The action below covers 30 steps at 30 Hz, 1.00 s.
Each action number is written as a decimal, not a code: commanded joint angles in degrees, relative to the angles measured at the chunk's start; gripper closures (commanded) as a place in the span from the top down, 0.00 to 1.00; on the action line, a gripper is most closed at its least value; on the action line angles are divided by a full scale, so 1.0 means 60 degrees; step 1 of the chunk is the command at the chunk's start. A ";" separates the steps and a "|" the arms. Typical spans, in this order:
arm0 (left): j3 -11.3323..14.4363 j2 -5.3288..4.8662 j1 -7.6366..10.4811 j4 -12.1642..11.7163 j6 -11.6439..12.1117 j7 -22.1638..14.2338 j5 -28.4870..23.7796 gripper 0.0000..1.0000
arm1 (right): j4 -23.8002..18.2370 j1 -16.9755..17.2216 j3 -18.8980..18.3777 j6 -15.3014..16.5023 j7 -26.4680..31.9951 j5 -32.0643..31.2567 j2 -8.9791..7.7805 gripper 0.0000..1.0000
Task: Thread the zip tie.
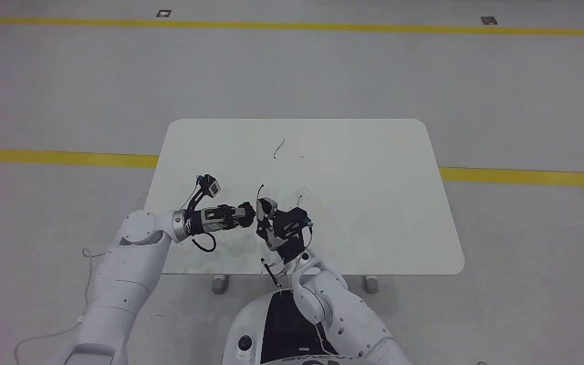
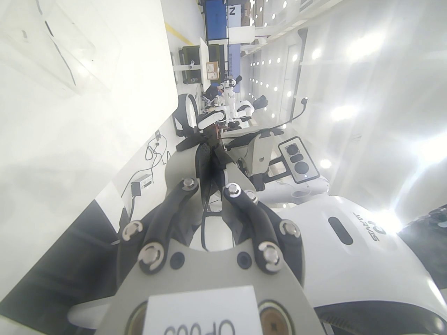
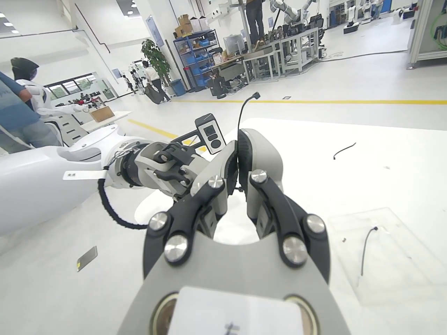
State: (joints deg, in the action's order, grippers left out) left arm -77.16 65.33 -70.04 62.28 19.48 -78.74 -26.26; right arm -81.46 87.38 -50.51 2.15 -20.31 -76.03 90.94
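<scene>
Left arm [image 1: 137, 233]: came in from the left side, forearm stretched level toward the middle.
Left tool [image 2: 209, 148]: fingers pressed together, tips right up against the other tool.
Right arm [image 1: 310, 274]: tucked close in front, elbow bent.
Right tool [image 3: 240, 156]: pads clamped tight on the zip tie [image 3: 241, 120].

A thin black plastic zip tie [image 3: 240, 116] stands nearly upright, its lower length pinched between the closed fingers of the right gripper [image 3: 238, 155]. The free upper length curves to one side and ends in a small square head.
</scene>
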 commanded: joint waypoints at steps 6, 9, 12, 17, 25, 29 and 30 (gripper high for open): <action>0.0000 0.0000 0.0000 0.0000 0.0000 0.0000 0.0000 0.00 | -0.0093 0.0053 0.0022 0.0078 -0.0058 0.0021 -0.0047 0.00; 0.0000 0.0000 0.0000 0.0000 0.0000 0.0000 0.0000 0.00 | -0.0120 0.0067 0.0032 0.0079 -0.0034 0.0023 -0.0066 0.00; 0.0000 0.0000 0.0000 0.0000 0.0000 0.0000 0.0000 0.00 | -0.0135 0.0069 0.0041 0.0073 -0.0008 0.0040 -0.0081 0.00; 0.0000 0.0000 0.0000 0.0000 0.0000 0.0000 0.0000 0.00 | -0.0108 0.0032 0.0065 0.0056 0.0034 0.0074 -0.0098 0.00; 0.0000 0.0000 0.0000 0.0000 0.0000 0.0000 0.0000 0.00 | 0.0013 -0.0078 0.0119 -0.0101 0.0130 0.0131 -0.0103 0.00; 0.0000 0.0000 0.0000 0.0000 0.0000 0.0000 0.0000 0.00 | 0.0008 -0.0071 0.0133 -0.0233 0.0061 0.0093 -0.0113 0.00; 0.0000 0.0000 0.0000 0.0000 0.0000 0.0000 0.0000 0.00 | -0.0003 -0.0064 0.0132 -0.0256 0.0043 0.0080 -0.0117 0.00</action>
State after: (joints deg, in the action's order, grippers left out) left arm -77.16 65.33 -70.04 62.28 19.48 -78.74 -26.26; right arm -81.41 86.95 -49.70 0.73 -19.94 -75.49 90.26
